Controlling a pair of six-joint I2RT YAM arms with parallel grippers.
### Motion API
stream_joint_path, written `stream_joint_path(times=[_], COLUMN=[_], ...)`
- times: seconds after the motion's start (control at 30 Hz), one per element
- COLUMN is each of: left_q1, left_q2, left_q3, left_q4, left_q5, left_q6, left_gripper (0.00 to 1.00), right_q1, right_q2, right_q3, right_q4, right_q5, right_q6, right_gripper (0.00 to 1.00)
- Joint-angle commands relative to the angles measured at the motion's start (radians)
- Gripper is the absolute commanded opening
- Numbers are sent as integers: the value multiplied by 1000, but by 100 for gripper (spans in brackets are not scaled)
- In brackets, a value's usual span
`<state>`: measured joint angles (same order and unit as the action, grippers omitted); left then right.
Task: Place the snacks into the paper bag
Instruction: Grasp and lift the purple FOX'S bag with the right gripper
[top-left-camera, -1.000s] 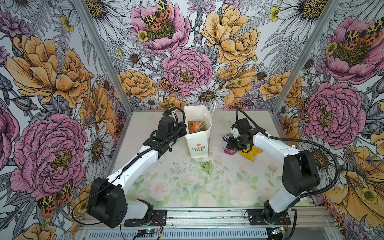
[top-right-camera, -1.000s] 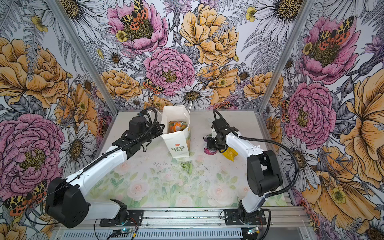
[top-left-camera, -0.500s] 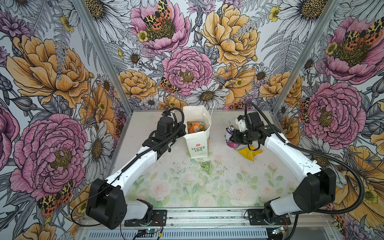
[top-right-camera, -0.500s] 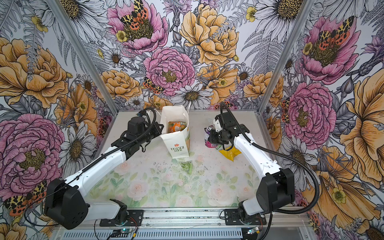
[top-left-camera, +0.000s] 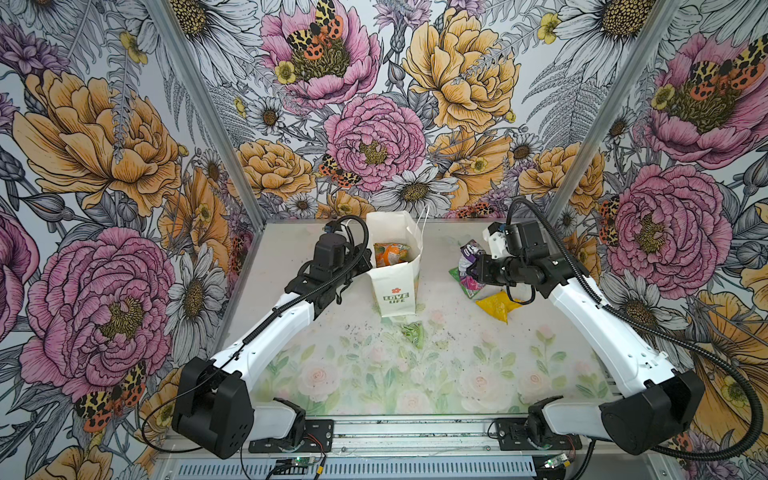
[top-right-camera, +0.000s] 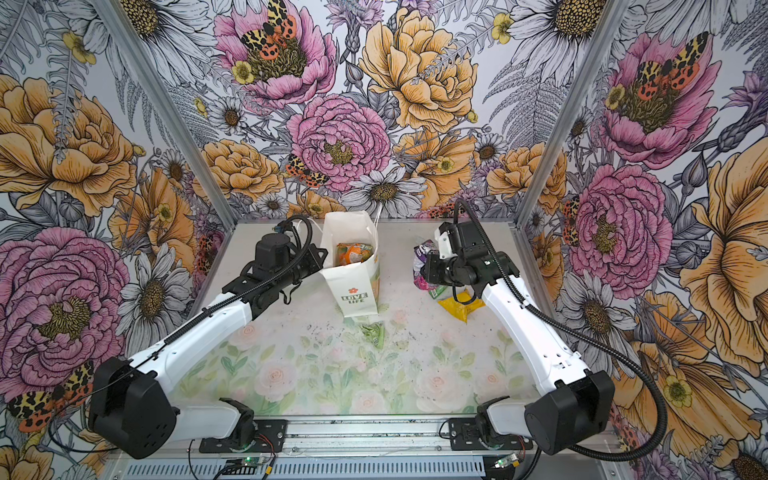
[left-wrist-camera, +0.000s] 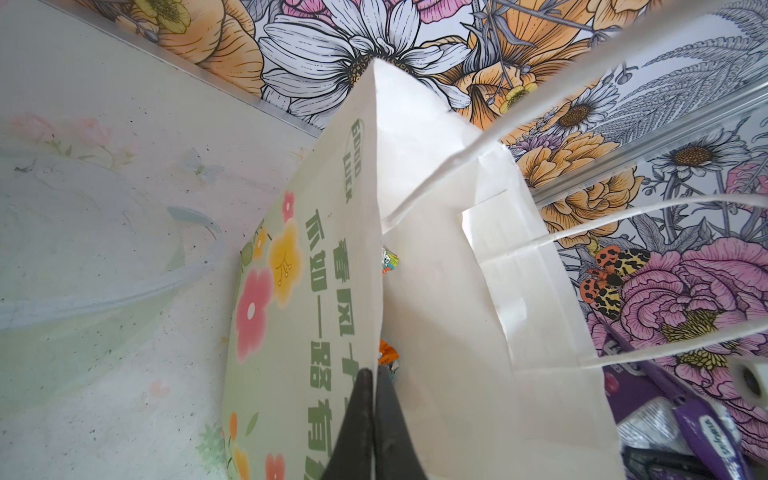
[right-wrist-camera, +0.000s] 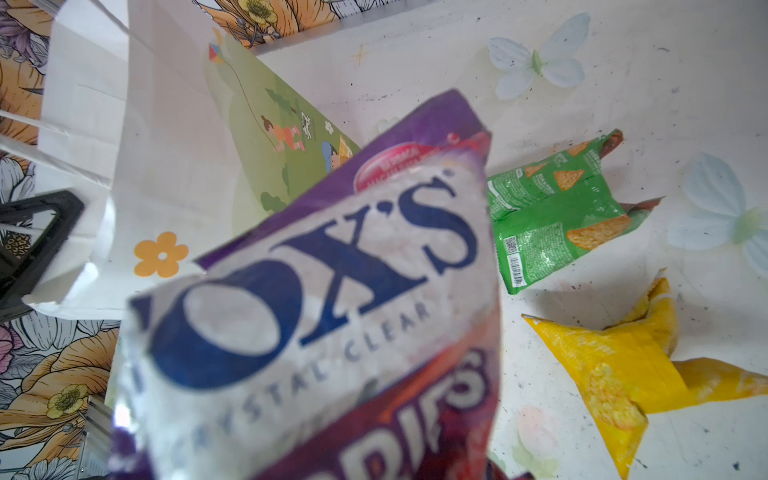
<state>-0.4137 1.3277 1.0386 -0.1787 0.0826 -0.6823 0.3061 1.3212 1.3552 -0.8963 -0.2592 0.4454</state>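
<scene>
The white paper bag (top-left-camera: 394, 286) stands open at mid-table in both top views, with an orange-white snack (top-left-camera: 390, 254) inside it. My left gripper (left-wrist-camera: 375, 376) is shut on the bag's side wall at the rim, one finger on each side. My right gripper (top-left-camera: 473, 270) is shut on a purple-pink "FOX'S" snack (right-wrist-camera: 332, 291) and holds it above the table to the right of the bag. That packet hides the right fingertips in the right wrist view. A green snack (right-wrist-camera: 552, 220) and a yellow snack (right-wrist-camera: 615, 374) lie on the table under the right gripper.
A small pale green packet (top-left-camera: 412, 333) lies on the table just in front of the bag. The bag's white cord handles (left-wrist-camera: 623, 216) stand up at its far rim. Flowered walls close in the back and both sides.
My right gripper has risen off the table with the purple-pink snack, and the right arm's elbow has swung out to the right. The left arm and the bag have stayed still.
</scene>
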Motion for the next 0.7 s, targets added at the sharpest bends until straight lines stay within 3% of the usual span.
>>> stream_joint_path(times=[0.0, 0.67], left_q1=[12, 4], left_q2=[-16, -45], left_q3=[0, -7], left_q4=[41, 28], left_q5=[33, 18], left_q6=[4, 8], left_gripper=[0, 0], right_q1=[7, 116], right_q2=[-42, -42], right_q3=[53, 204], right_q4=[22, 20], right_q5=[5, 69], right_q6=[24, 51], right_gripper=[0, 0])
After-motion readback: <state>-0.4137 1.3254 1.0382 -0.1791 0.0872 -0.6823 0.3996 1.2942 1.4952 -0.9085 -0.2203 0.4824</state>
